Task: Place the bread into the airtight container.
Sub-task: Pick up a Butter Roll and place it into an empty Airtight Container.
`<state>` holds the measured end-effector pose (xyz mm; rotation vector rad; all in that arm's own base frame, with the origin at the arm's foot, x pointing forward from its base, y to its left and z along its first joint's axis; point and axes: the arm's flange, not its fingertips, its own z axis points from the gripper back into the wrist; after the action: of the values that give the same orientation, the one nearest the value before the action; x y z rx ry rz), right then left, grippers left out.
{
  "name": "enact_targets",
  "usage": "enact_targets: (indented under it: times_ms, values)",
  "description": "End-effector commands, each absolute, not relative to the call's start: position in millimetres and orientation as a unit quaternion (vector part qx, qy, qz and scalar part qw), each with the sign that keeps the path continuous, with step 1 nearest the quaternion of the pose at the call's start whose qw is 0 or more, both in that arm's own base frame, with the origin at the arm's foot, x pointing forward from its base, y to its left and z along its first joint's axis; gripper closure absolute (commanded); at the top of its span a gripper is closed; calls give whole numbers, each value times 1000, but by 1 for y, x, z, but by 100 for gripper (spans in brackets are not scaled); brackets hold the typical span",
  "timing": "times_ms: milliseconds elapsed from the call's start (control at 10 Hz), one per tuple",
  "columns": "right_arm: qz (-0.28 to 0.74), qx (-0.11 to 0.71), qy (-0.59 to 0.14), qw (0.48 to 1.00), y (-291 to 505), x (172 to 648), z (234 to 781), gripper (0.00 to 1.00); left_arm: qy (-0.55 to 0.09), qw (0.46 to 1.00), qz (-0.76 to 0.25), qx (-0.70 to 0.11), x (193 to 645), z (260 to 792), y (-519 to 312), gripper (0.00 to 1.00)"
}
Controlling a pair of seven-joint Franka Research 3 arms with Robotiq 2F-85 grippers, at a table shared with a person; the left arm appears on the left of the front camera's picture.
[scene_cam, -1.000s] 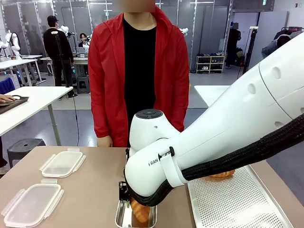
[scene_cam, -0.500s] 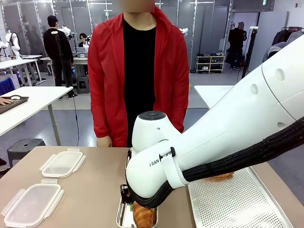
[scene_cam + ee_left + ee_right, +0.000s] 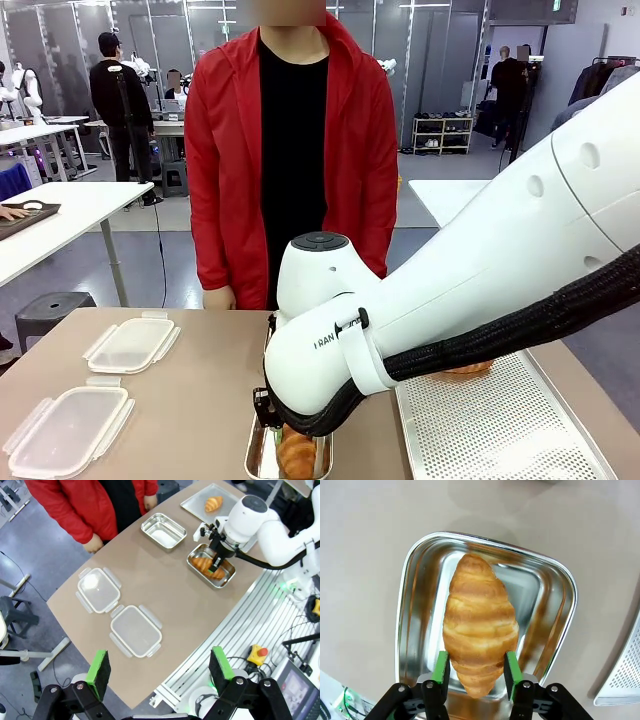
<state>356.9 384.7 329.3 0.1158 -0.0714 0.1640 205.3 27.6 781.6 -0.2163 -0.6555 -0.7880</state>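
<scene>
Right pincer (image 3: 476, 662) clasps croissant (image 3: 480, 620) in steel container (image 3: 417, 605) beside tray (image 3: 625, 680).

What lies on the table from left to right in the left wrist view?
Clear lid near the person, second clear lid, empty steel container, steel container holding the croissant.

We see a large hall with a grey floor (image 3: 150, 250) and strip lights (image 3: 215, 8) along the ceiling. At the left stands a white table (image 3: 70, 215), with 1 dark stool (image 3: 48, 308) close by it. Farther back, several people are about, 1 in black (image 3: 118, 100) standing among desks. A low shelf rack (image 3: 442, 135) sits against the far wall, and another white table (image 3: 440, 195) is at the right.
</scene>
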Motion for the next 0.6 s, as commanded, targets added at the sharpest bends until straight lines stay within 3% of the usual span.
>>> enact_targets:
  times_ms: [0, 400, 500]
  values:
    - [85, 53, -41, 994, 387, 359, 329, 44, -313, 865, -378, -103, 206, 783, 27, 0]
    - [82, 58, -36, 994, 385, 357, 329, 44, -313, 865, -378, -103, 206, 783, 27, 0]
    - [114, 49, -77, 989, 384, 352, 359, 44, -313, 865, -378, -103, 206, 783, 27, 0]
